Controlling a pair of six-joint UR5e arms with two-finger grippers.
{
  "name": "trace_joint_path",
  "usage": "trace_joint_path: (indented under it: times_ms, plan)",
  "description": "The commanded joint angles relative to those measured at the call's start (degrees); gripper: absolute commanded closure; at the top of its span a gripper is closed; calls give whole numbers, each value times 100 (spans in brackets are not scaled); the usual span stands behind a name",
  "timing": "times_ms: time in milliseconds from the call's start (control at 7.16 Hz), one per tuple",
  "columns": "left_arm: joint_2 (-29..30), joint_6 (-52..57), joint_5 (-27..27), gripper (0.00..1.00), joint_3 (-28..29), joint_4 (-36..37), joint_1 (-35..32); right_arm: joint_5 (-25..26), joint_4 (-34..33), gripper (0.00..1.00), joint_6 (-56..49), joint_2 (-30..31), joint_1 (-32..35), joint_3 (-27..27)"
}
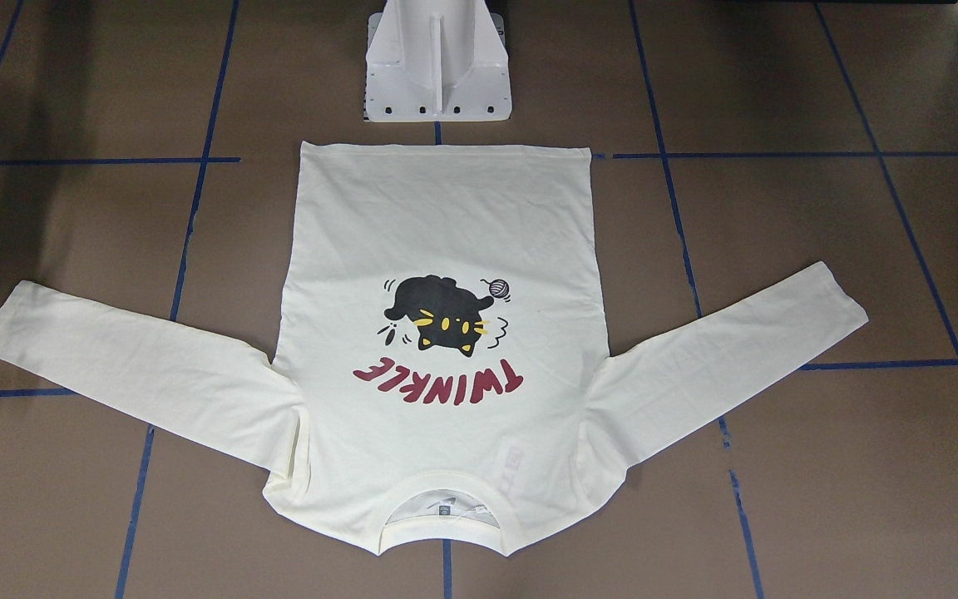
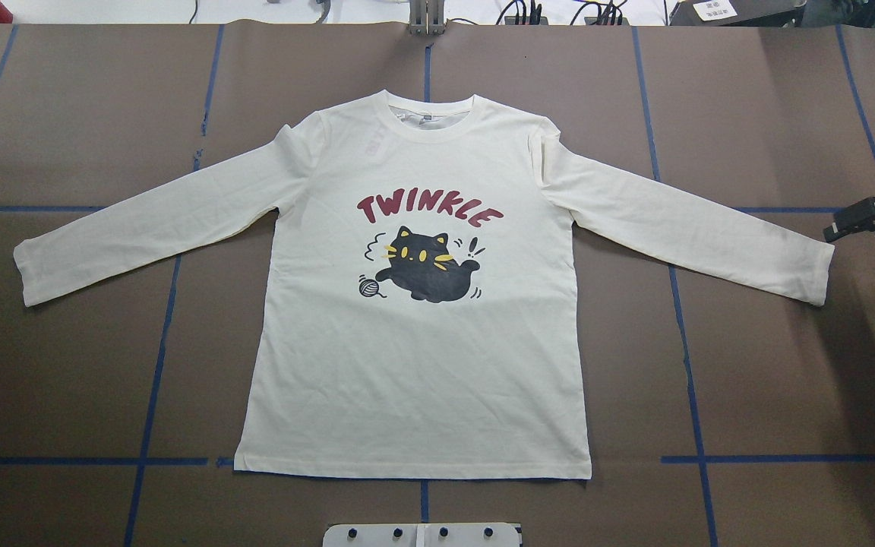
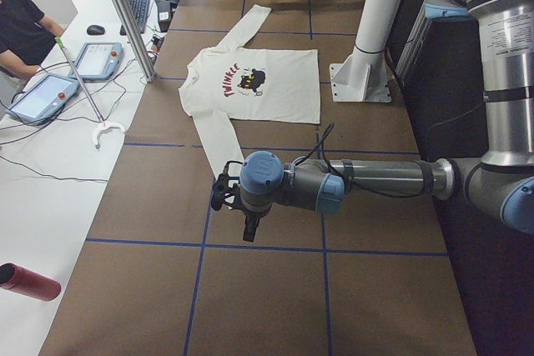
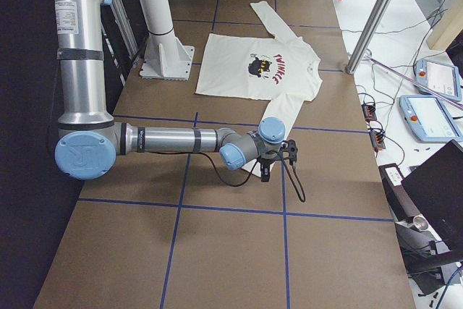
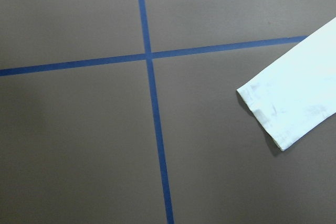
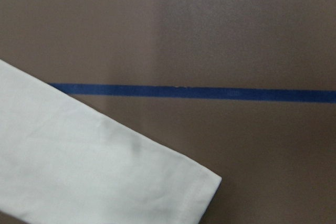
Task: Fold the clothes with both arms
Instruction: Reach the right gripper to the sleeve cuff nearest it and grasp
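Note:
The cream long-sleeved shirt lies flat and print up on the brown table, both sleeves spread; it also shows as the shirt. My right gripper hovers just past the cuff at the overhead view's right edge, touching nothing; I cannot tell whether it is open or shut. The right wrist view holds that cuff and no fingers. My left gripper hangs over the table beyond the other cuff. It shows only in the exterior left view, so I cannot tell its state.
The white pedestal base stands just behind the shirt's hem. Blue tape lines grid the brown table. A person sits at the side desk with pendants. A red bottle lies there too.

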State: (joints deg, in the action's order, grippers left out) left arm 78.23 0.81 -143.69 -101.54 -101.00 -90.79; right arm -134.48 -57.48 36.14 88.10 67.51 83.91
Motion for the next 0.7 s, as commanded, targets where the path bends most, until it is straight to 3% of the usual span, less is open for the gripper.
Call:
trace_joint_path:
  times_ms: [0, 279, 419, 559]
  plan:
    - [0, -2, -37, 0, 12, -7, 0, 456, 342, 4, 719, -82, -361, -347]
    - [0, -2, -28, 0, 29, -7, 0, 458, 342, 12, 702, -100, -397, -628]
    - [0, -2, -37, 0, 29, -16, 0, 458, 342, 29, 745, -100, -397, -630]
    - [0, -2, -37, 0, 29, -16, 0, 449, 342, 87, 754, -100, -397, -621]
